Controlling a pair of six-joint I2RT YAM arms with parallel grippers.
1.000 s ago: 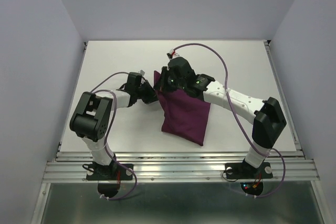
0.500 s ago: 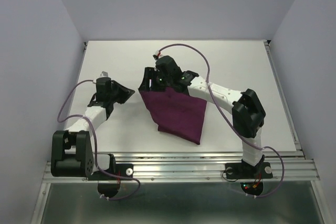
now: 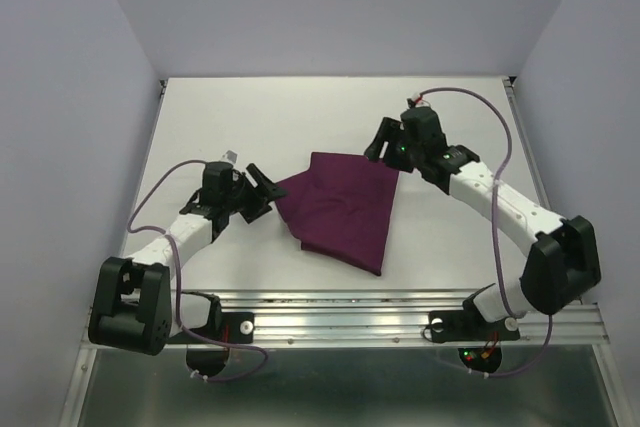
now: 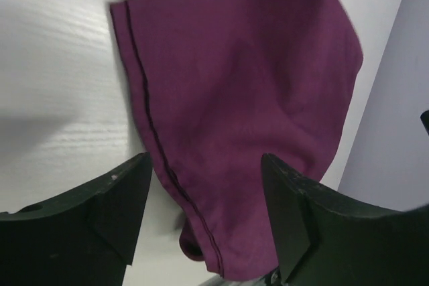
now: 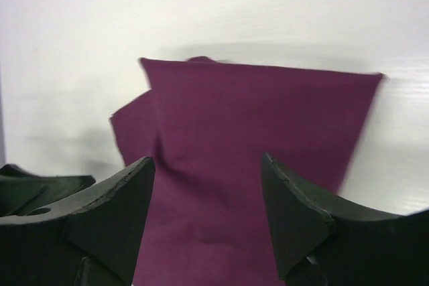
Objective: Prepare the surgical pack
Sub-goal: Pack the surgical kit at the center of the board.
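The surgical pack (image 3: 345, 209), a deep-purple cloth, lies folded and loose on the white table (image 3: 250, 117) near the middle. My left gripper (image 3: 262, 192) is open just off the cloth's left edge and holds nothing. In the left wrist view the cloth (image 4: 241, 85) with its stitched hem spreads beyond the spread jaws of the left gripper (image 4: 204, 162). My right gripper (image 3: 382, 147) hovers open by the cloth's far right corner, empty. The right wrist view shows the cloth (image 5: 255, 112) below and ahead of the right gripper (image 5: 208, 162).
Pale walls close in the table on the left, right and back. A metal rail (image 3: 340, 322) runs along the near edge by the arm bases. Purple cables (image 3: 505, 147) loop above both arms.
Both grippers opened and let go of the cloth, which now lies flat. The right arm swung back to the right. The left gripper came in toward the cloth's left edge.
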